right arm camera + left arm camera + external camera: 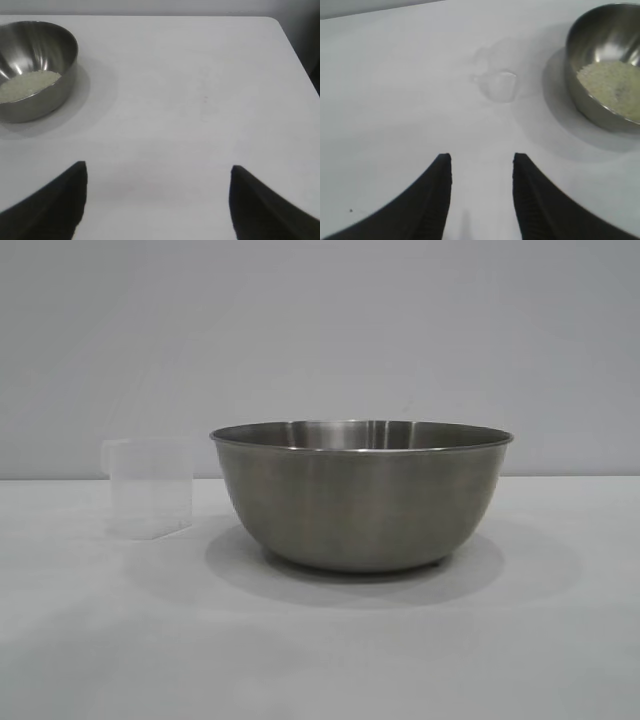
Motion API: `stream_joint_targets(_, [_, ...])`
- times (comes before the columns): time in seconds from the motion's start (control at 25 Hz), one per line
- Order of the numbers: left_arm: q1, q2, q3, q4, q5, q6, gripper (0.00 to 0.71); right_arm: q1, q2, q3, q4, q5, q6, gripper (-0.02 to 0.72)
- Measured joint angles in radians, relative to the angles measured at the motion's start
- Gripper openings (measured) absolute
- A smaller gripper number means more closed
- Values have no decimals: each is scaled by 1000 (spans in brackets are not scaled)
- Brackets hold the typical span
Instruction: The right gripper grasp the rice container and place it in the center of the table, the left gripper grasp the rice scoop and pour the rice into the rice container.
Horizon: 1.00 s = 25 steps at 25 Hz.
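On the left, the rice scoop (150, 488) is standing upright on the table (90, 640), apart from the bowl and nothing gripping it. The left gripper (482, 162) is hanging above bare tabletop short of the scoop, fingers parted and holding nothing. Moving right, the rice container (360, 495) is sitting mid-table with the rice (612, 85) lying heaped inside. Further right, the right gripper (158, 172) is hovering over bare table beside the bowl, spread wide and gripping nothing.
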Motion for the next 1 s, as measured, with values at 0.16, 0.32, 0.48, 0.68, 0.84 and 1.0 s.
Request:
stream_joint_targets(0.16, [0,-140,0,0,107,1,411,0,0,0,0,0,0,501])
stream_joint_targets(0.32, [0,-279,0,0,170,1,476,0,0,0,0,0,0,501])
stream_joint_targets(0.48, [0,-402,-4,29,212,-8,502,0,0,0,0,0,0,501])
stream_joint_targets(0.68, [0,-515,-5,131,346,-102,502,0,0,0,0,0,0,501])
stream_joint_targets(0.84, [0,-556,-5,204,383,-132,502,0,0,0,0,0,0,501])
stream_joint_targets(1.0, [0,-558,-5,216,388,-135,502,0,0,0,0,0,0,501])
